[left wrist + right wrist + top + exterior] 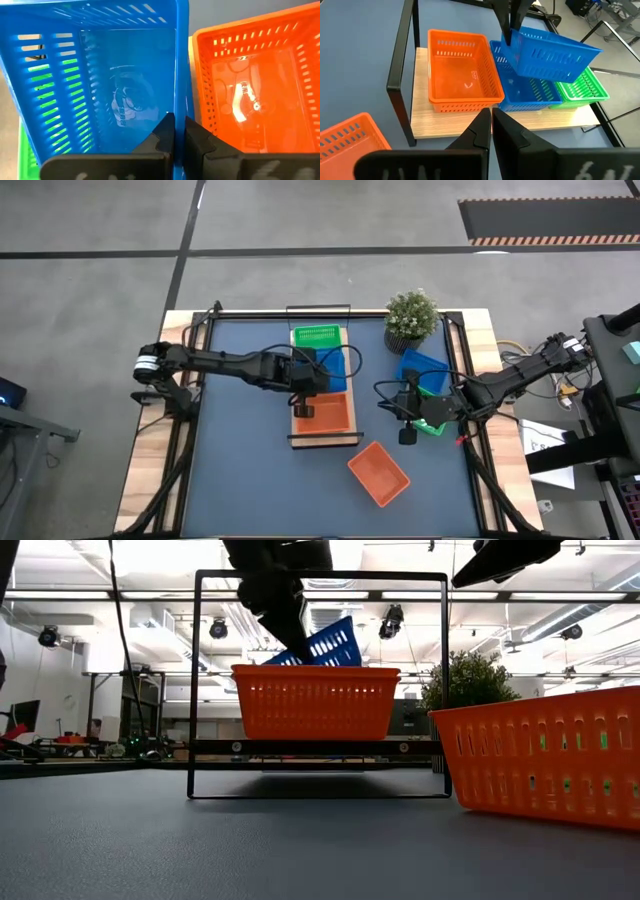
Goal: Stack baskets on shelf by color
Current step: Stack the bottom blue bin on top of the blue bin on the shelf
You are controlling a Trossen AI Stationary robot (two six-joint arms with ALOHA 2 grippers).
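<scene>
Shelf point(470, 125), light wood with black frame, mid-worktop point(240, 470): holds an empty orange basket point(462, 70) at one end, an empty blue basket point(522, 92) in the middle, an empty green basket point(582, 87) at the far end.
Left tool point(175, 131): closed on the rim of a second blue basket point(555, 55), held tilted above the middle one.
Right tool point(490, 117): fingers together, empty, at the worktop's right side, near a blue and a green basket point(430, 402).
Loose orange basket point(378, 473): on the worktop, empty.
Potted plant point(410, 318): at the rear.
</scene>
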